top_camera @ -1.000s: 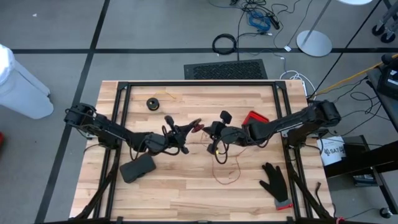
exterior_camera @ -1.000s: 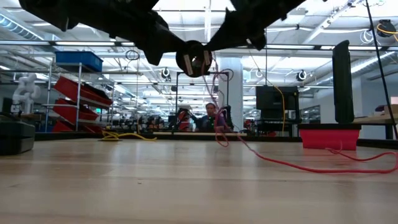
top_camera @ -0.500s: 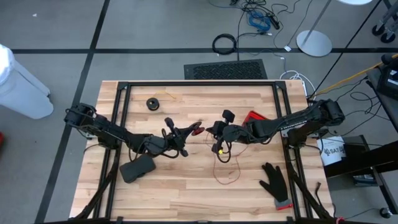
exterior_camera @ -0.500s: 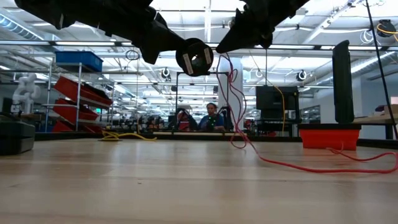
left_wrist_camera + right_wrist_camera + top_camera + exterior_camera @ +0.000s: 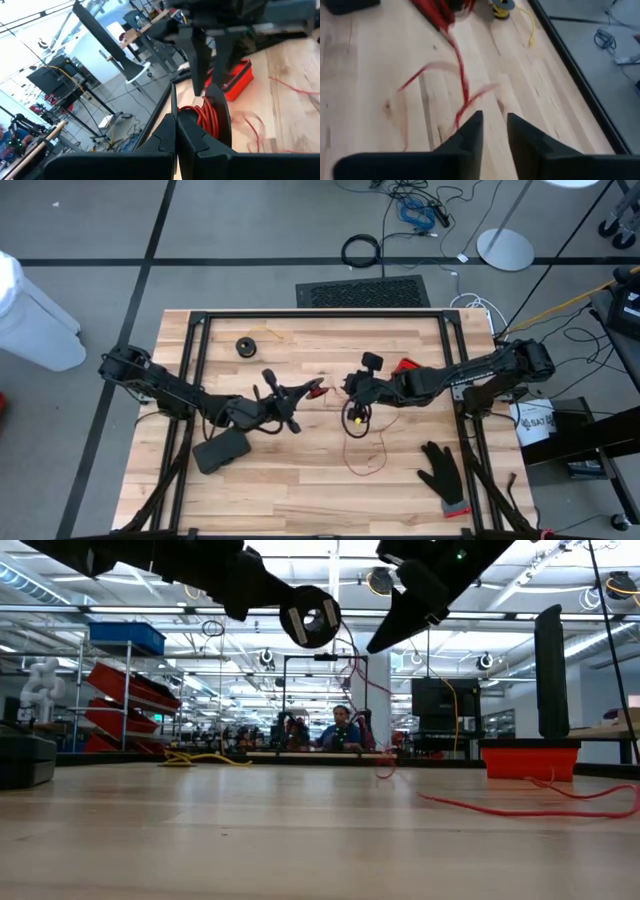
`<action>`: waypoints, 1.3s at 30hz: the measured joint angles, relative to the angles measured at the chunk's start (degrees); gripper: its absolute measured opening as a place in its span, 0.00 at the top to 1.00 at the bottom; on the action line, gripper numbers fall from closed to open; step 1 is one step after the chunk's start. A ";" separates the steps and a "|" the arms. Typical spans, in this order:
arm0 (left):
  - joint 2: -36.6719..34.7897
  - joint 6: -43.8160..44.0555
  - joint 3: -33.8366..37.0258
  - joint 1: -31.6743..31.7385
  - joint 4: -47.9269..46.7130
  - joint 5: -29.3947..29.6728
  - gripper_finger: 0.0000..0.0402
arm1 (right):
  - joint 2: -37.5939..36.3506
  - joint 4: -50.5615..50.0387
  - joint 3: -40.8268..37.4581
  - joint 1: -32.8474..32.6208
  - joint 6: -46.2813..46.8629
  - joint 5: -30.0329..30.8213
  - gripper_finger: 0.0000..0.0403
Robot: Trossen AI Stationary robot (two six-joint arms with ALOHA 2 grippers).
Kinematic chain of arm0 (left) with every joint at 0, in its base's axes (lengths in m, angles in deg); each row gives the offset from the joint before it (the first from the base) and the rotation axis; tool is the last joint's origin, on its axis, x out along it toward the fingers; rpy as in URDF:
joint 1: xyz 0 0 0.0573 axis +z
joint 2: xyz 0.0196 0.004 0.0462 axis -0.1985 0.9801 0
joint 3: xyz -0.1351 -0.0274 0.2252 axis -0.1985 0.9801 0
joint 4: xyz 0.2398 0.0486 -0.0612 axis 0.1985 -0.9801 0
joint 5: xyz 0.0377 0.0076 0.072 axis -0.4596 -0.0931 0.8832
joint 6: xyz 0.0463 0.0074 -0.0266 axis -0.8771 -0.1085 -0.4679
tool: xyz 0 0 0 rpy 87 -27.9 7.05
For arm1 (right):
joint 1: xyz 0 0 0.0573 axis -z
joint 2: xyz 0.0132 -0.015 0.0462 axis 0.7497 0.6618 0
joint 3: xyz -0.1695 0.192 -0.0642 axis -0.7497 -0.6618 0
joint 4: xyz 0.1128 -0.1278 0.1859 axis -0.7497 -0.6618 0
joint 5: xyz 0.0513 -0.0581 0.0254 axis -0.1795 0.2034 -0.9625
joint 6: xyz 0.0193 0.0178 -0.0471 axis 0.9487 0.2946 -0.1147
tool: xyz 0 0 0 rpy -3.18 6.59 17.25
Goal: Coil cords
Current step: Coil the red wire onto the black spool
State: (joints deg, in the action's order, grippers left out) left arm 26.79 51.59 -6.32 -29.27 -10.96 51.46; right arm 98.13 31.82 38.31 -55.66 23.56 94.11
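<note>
Left gripper (image 5: 312,389) clamps the spool (image 5: 309,616) aloft so you can wind | right gripper (image 5: 352,388) parted, red cord (image 5: 461,85) slipping between its fingers.

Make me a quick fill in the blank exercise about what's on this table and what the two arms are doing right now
1. The left pincer is shut on a black spool wound with ____ cord.
2. The black glove lies nearer the ____ arm.
3. The spool held by the left pincer is ____ the table, not resting on it.

Missing words: red; right; above
</note>
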 joint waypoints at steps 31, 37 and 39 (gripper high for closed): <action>0.02 0.23 -0.09 0.07 -0.03 0.35 1.00 | 8.94 43.55 -12.35 -2.31 8.30 -9.73 0.72; 0.02 0.22 -0.09 0.07 -0.08 0.33 1.00 | 9.38 43.42 -12.38 -2.24 8.06 -7.98 0.72; 0.02 0.22 -0.09 0.07 -0.10 0.33 1.00 | 9.38 42.27 -12.37 -2.28 8.05 -8.11 0.72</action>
State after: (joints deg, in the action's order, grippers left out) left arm 26.81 51.81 -6.40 -29.21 -11.05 51.78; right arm 107.51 74.09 25.93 -57.94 31.61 85.99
